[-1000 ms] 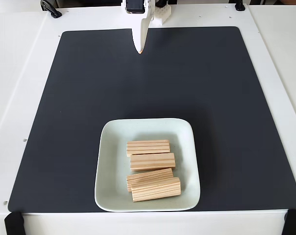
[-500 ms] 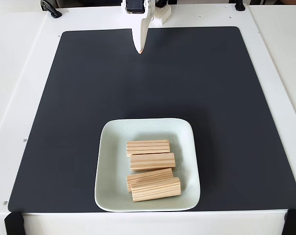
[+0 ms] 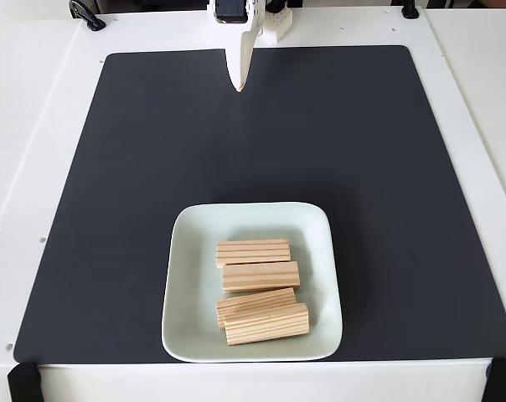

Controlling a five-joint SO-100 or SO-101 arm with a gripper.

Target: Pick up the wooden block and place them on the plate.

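No change is noted: four wooden blocks (image 3: 258,289) rest on the plate (image 3: 190,276), gripper (image 3: 240,84) closed, empty, parked; task judged complete.

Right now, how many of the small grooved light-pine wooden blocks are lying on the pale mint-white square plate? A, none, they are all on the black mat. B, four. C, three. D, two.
B: four grooved light-pine wooden blocks lie side by side inside the pale mint-white square plate, none on the black mat, and the gripper sits far off at the mat's top edge.
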